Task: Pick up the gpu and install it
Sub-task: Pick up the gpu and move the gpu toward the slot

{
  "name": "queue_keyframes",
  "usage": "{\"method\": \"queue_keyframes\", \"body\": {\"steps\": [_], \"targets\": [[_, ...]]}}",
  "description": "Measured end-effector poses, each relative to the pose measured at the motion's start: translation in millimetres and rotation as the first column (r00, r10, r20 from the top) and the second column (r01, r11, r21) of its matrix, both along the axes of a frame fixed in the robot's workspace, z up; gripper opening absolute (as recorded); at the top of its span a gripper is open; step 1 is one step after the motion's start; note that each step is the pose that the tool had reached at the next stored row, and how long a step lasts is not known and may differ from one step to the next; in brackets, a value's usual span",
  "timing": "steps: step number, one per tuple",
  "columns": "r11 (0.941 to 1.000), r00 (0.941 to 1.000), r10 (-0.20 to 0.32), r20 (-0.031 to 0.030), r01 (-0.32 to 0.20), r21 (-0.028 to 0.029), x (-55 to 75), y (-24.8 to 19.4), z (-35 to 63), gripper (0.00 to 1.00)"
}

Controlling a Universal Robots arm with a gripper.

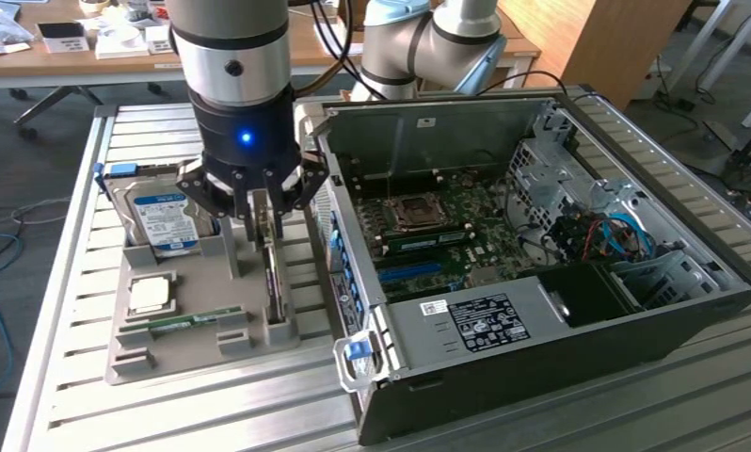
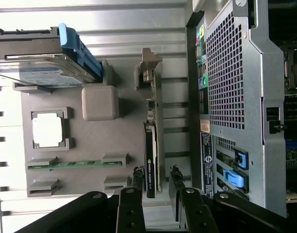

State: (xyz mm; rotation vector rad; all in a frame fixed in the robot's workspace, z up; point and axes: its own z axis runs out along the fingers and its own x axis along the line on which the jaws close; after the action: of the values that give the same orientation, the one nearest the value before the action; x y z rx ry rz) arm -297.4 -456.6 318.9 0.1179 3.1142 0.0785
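The exterior view stands off the arm, high above the table (image 1: 225, 414), and looks down at a slant from some way back. It takes in the jaws, the grey holder (image 1: 194, 358) under them and the whole open computer case (image 1: 539, 367) beside them. The wrist view sits just behind the jaws and looks along them, close to the holder. Both views share the holder, the gpu (image 2: 151, 160) below the jaws, the hard drive (image 2: 36, 73) on the jaws' side away from the case, and the case wall nearest the jaws.

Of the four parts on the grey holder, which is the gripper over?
The gpu, the dark card standing on edge; the jaws of the gripper stand either side of it. The hard drive, chip and memory stick sit farther off.
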Motion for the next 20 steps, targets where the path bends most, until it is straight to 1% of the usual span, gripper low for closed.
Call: {"method": "queue_keyframes", "body": {"steps": [6,20], "targets": [[1.0000,1.0000,0.000,-0.0001,0.000,-0.0001,0.0,0.0,-5.3,0.36],[1.0000,1.0000,0.000,-0.0001,0.000,-0.0001,0.0,0.0,-8.2,0.36]]}}
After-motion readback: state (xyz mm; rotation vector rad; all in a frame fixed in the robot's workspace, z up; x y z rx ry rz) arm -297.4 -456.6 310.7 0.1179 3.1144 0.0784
